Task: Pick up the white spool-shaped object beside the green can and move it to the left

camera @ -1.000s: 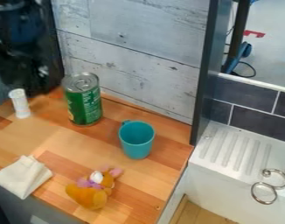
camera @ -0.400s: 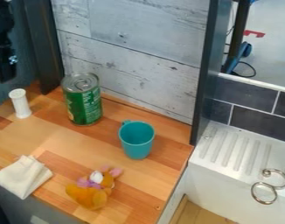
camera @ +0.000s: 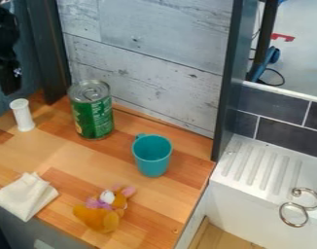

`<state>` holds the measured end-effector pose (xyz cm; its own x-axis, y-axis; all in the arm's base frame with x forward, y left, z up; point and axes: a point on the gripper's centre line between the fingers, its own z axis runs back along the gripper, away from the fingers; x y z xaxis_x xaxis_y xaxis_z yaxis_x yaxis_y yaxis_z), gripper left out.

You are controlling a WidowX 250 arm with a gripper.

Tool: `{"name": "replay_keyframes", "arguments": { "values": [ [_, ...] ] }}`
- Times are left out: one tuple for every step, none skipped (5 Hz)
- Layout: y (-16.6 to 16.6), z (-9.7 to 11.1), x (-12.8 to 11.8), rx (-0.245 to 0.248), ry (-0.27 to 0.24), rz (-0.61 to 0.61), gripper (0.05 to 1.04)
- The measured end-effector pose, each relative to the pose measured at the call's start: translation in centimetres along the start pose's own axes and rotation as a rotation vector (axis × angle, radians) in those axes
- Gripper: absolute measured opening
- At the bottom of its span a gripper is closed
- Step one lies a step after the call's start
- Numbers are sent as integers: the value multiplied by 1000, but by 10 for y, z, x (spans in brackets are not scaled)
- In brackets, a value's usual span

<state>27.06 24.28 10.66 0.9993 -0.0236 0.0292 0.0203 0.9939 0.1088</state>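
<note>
Black plastic and metal make up the gripper (camera: pixel 9 85), which hangs above the left edge of the wooden counter (camera: pixel 77 158); whether it is spread, pressed together or pinching something, I cannot tell. Nearest below stands a white flared cylinder (camera: pixel 23 115), upright by that edge, towards the back left corner. Its narrow base could let a glancing knock topple it, and it might then roll off the left edge. A low sideways swing could also strike the green tin can (camera: pixel 93 114), upright near the back edge and blocking the way rightward. The dark post (camera: pixel 47 53) at the back left corner leaves little room behind. Farther right, the teal mug (camera: pixel 152 155) stands upright, handle towards the can. A plush toy (camera: pixel 102 210) lies near the front edge, where a folded white cloth (camera: pixel 25 197) pokes over and could slip if snagged.
</note>
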Motion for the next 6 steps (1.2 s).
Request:
{"name": "replay_keyframes", "arguments": {
  "values": [
    [6, -20, 7, 8, 20, -8, 1002],
    [16, -31, 11, 26, 52, -8, 1002],
    [19, -43, 19, 10, 50, -33, 1002],
    [18, -48, 24, -13, 37, -43, 1002],
    [9, -48, 24, -67, 34, -54, 1002],
    [6, -47, 23, -89, 39, -52, 1002]
  ]
}}
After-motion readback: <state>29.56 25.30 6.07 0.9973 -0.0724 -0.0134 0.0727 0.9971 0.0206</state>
